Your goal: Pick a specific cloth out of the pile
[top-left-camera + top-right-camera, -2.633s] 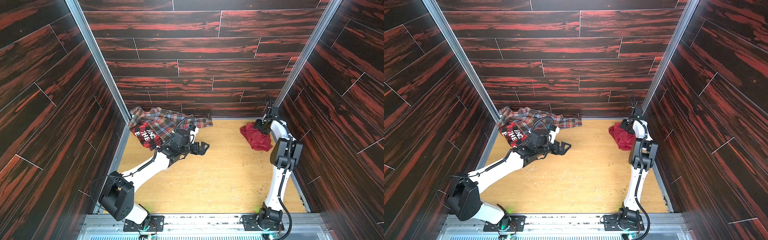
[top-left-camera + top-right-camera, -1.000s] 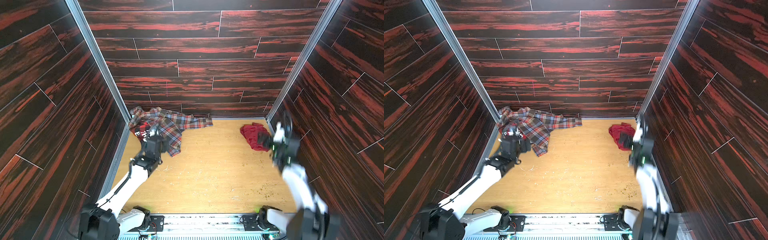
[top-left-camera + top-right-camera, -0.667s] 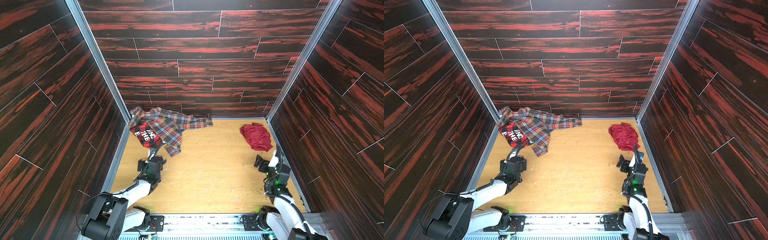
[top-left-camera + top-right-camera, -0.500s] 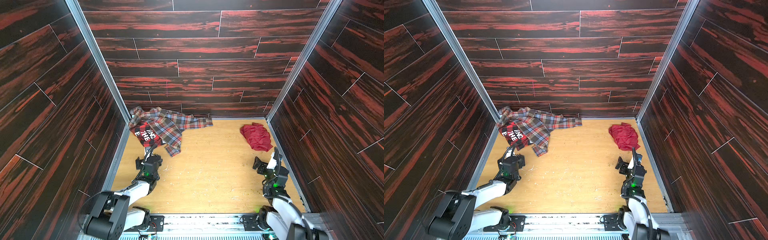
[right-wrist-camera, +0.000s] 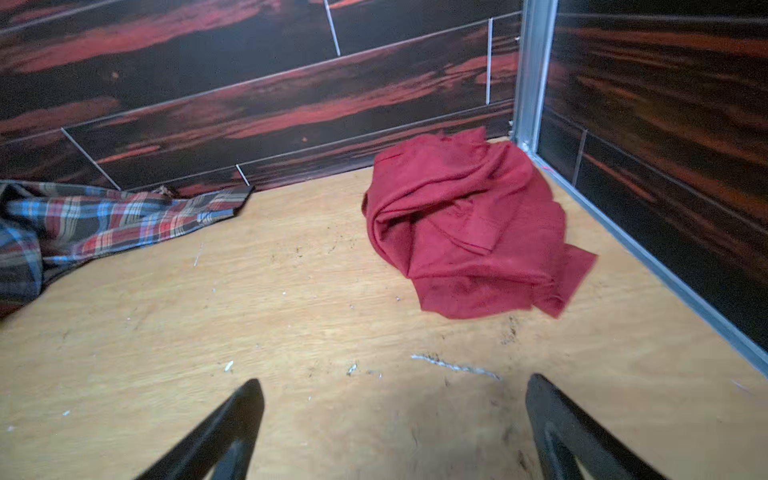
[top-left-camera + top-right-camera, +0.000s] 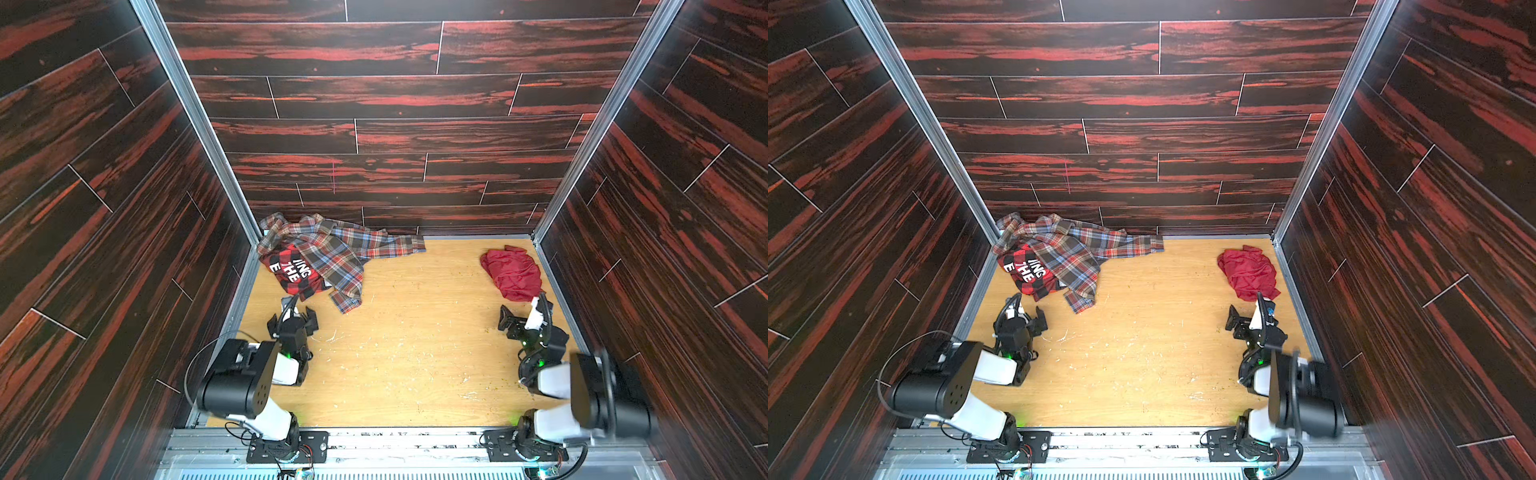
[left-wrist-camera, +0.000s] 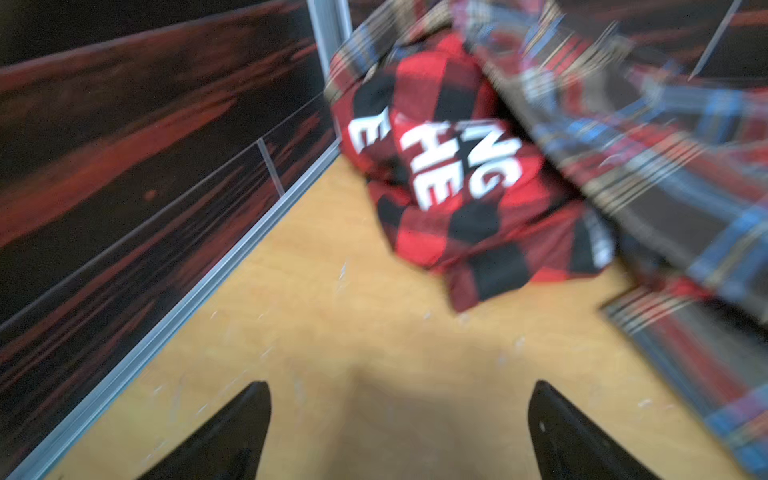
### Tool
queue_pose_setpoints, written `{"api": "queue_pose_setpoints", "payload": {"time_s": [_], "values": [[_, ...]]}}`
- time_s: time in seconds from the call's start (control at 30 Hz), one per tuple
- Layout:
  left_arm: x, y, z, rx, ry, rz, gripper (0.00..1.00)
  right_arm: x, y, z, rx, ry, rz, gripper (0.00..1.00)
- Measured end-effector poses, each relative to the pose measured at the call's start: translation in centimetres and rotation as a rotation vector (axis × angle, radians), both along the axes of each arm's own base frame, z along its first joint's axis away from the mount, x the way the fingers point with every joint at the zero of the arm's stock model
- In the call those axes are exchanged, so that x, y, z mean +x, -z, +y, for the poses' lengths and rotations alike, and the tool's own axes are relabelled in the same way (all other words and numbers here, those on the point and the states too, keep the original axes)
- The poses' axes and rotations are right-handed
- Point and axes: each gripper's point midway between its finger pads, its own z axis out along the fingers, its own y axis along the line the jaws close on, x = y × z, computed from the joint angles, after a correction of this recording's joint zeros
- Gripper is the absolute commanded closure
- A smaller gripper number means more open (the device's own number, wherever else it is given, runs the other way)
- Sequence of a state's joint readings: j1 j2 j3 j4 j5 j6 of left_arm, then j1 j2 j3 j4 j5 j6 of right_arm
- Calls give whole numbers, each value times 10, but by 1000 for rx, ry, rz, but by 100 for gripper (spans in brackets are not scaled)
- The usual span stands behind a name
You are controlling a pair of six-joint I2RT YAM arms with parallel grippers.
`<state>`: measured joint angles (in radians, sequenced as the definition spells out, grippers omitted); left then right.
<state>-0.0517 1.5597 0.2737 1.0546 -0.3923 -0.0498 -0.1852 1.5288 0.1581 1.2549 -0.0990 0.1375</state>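
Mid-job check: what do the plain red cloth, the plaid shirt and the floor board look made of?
The plain red cloth: thin matte fabric, maybe a light knit; it slumps in fine folds. The plaid shirt: woven, matte, probably cotton or flannel, judging by its crossing coloured stripes. The floor board: pale wood or wood-look laminate, dull finish, with grain and scuffs.

The brown-blue-red plaid button shirt overlaps the red-and-black checked garment with white block letters, hiding part of its wording; the left wrist view smears both.
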Motion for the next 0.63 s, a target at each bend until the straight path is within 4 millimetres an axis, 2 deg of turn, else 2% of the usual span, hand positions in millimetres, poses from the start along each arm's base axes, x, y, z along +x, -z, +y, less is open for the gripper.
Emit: {"api": "queue_pose_setpoints", "payload": {"time_s": [0.07,0.17,0.27,0.63], "values": [[16,-13,0,-16,4,-18,1,7,5,3,1,-18,28,1],[29,-23,3,-35,8,-27,1,28,-15,11,-33,-59,-15,1],[27,-15,5,-44,5,4,1,36,-26,20,-55,-89,-45,1],[23,-1,2,-60,23,67,1,34,-16,20,-64,-93,-8,1]]}}
